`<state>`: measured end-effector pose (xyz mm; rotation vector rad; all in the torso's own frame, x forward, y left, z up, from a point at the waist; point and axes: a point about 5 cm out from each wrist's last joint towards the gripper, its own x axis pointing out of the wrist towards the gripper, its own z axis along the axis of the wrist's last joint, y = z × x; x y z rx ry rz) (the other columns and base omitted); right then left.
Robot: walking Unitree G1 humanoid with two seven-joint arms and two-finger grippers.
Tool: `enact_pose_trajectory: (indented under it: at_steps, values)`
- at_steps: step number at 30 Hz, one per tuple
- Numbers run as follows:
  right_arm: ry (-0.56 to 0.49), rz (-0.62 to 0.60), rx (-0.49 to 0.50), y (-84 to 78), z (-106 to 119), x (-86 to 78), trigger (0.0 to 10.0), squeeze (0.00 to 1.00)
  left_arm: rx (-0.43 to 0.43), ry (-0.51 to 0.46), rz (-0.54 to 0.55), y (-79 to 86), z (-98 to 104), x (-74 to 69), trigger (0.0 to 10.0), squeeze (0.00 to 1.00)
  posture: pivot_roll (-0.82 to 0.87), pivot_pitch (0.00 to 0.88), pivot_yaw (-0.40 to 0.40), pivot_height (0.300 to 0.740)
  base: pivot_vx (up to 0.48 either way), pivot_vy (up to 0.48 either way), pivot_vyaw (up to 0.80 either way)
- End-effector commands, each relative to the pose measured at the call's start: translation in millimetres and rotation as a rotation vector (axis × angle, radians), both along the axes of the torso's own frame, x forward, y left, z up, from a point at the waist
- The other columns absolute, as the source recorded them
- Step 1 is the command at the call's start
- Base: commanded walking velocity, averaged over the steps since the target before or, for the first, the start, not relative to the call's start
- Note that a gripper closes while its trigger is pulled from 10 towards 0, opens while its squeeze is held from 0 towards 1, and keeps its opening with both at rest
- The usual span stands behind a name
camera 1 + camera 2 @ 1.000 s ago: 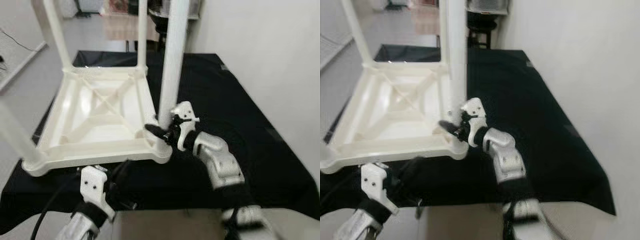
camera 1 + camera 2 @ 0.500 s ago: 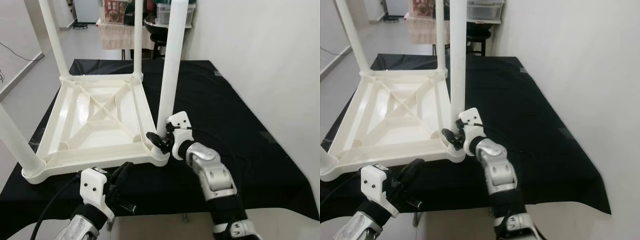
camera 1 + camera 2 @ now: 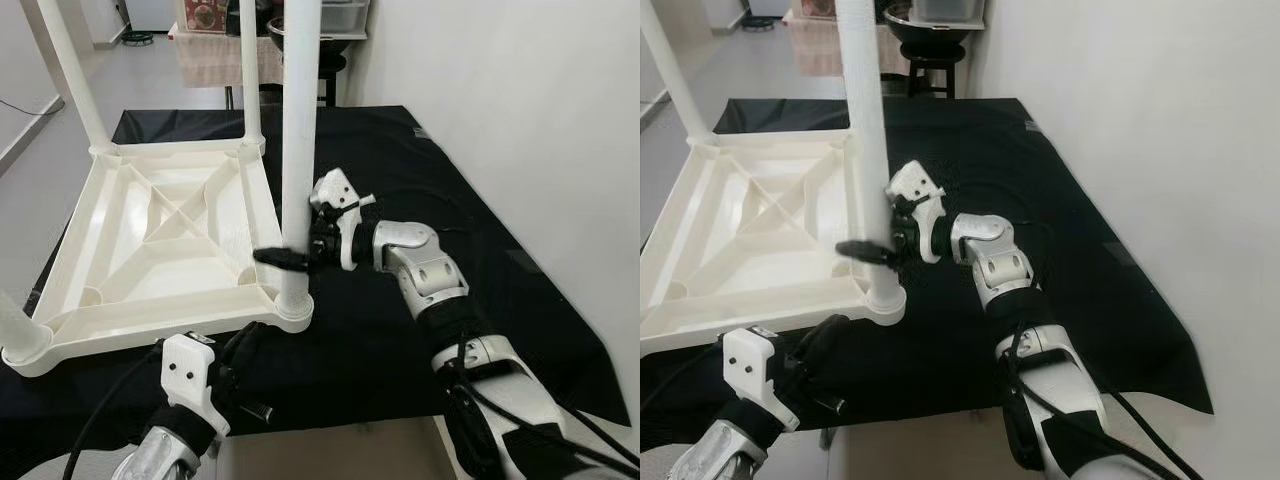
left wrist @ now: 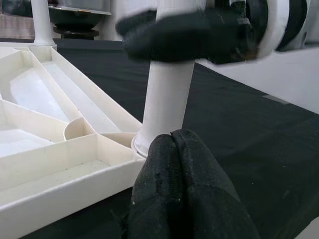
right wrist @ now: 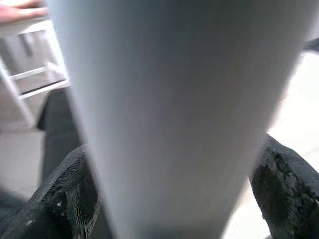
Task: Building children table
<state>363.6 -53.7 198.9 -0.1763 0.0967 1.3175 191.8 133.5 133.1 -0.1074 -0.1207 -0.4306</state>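
Right claw (image 3: 287,257) is open around the near white leg (image 3: 298,150) of the upside-down kids' table (image 3: 160,240). Left claw (image 4: 174,189) sits pressed together near that leg's corner.

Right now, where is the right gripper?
The right gripper is open around the near-right table leg, just above its corner socket on the upturned white tabletop.

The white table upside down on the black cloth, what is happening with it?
The robot is putting together a small white plastic table, which lies upside down on a black cloth. Its right hand is open around the near right leg, a little above the corner socket in which the leg stands upright. The left hand, fingers together, waits low at the near edge of the table, just in front of that corner.
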Motion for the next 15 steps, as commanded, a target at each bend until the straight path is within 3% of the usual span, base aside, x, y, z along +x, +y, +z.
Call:
enact_pose_trajectory:
  at_steps: [1,2,8,10,14,15]
  values:
    - [0.016,0.098,-0.038,11.0,-2.6,-4.3,9.8,0.0,0.007,0.02,0.0,-0.1,-4.3,-0.5,10.0,0.0,0.13,0.033,-0.093,0.74,0.0,0.0,0.0]
    - [0.054,0.138,-0.04,11.6,-8.4,-6.6,0.0,0.0,0.007,0.02,0.0,-0.1,-4.5,-0.4,10.0,0.0,0.13,0.032,-0.093,0.74,0.0,0.0,0.0]
    - [0.112,0.175,-0.024,5.5,-21.5,-9.1,0.0,0.0,0.006,0.02,0.0,0.0,-4.6,-0.4,10.0,0.0,0.13,0.033,-0.088,0.74,0.0,0.0,0.0]
    - [0.101,0.147,0.003,-8.1,-25.9,-8.0,0.0,0.0,0.005,0.02,-0.001,-0.1,-4.3,-0.7,10.0,0.0,0.12,0.035,-0.083,0.74,0.0,0.0,0.0]
    - [0.093,0.135,0.012,-13.6,-26.6,-7.4,0.0,0.0,0.004,0.02,-0.001,-0.1,-4.2,-0.8,10.0,0.0,0.12,0.035,-0.083,0.74,0.0,0.0,0.0]
    - [0.08,0.113,0.02,-21.3,-26.7,-7.0,0.0,0.0,0.003,0.02,-0.001,-0.1,-3.9,-1.0,10.0,0.0,0.12,0.04,-0.08,0.74,0.0,0.0,0.0]
